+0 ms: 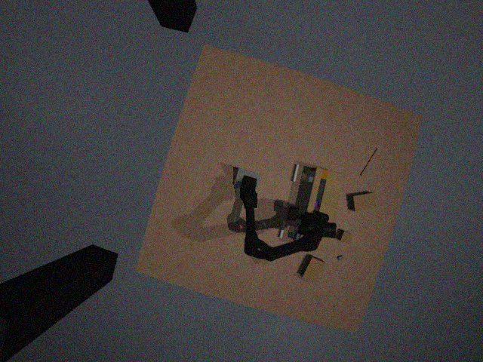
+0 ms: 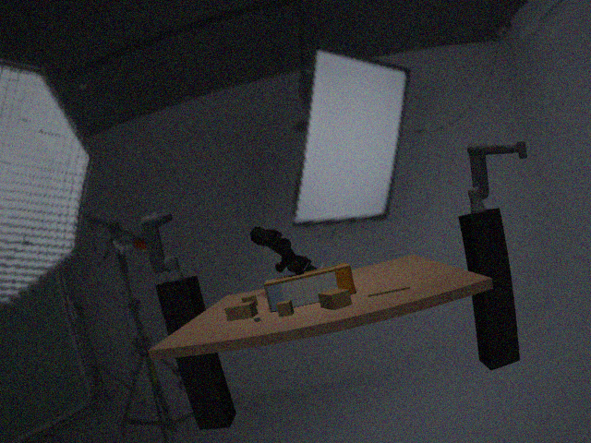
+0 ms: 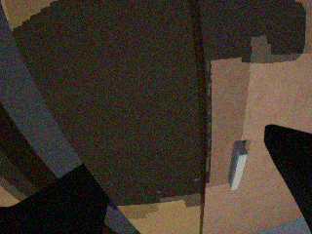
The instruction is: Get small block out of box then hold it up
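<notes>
The clear-fronted box [image 1: 315, 187] [image 2: 287, 280] [image 3: 181, 211] stands upright on the table, with an orange part [image 1: 324, 173] [image 2: 344, 280] at one end. The small purple block [image 1: 317, 203] shows inside the box in the top view. Only a sliver of purple [image 3: 112, 205] shows beside the left finger in the wrist view; I cannot make out the block in the exterior view. My gripper [image 3: 189, 147] is open and empty, over the box in the wrist view. Its fingertips are hidden or too dark to make out in the top and exterior views.
Tan blocks [image 1: 363, 200] [image 2: 335, 298] [image 1: 344, 236] [image 2: 284, 308] [image 1: 313, 268] [image 2: 241, 311] stand in front of the box. A thin stick [image 1: 368, 161] [image 2: 389, 292] and a tiny dark piece [image 1: 339, 257] [image 2: 257, 319] lie nearby. A pale bar [image 3: 238, 171] is behind the box.
</notes>
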`<state>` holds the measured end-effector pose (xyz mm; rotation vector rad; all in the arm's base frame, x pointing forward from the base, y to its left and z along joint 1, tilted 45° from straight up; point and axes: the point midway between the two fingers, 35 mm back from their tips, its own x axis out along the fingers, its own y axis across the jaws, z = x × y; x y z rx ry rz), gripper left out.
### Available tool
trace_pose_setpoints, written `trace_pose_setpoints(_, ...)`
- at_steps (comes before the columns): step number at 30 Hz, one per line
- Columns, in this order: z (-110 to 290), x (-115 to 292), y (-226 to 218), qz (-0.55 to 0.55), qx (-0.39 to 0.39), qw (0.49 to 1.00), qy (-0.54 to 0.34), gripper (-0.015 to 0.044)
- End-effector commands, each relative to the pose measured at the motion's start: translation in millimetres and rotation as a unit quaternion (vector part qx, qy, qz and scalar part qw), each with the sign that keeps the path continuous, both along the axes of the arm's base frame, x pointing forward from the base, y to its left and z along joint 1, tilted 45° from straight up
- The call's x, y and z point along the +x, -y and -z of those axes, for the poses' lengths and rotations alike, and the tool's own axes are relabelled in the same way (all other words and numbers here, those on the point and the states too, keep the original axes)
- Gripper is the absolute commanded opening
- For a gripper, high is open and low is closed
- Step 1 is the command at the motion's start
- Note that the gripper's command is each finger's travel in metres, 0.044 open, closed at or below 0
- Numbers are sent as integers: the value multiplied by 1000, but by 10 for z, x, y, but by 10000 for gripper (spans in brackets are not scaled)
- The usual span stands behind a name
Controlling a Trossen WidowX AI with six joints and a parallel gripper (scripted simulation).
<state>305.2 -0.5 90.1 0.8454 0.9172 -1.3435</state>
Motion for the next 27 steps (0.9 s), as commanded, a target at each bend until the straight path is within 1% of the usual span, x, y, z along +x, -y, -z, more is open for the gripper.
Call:
trace_pose_setpoints(1, 60, -22, 61, 0, -3, 1000, -4, 400)
trace_pose_setpoints(6, 108, -23, 113, 0, -4, 1000, -4, 400)
trace_pose_setpoints(10, 70, -3, 60, -1, -1, 1000, -1, 400)
trace_pose_setpoints(27, 385, -30, -252, -2, 0, 1000, -1, 400)
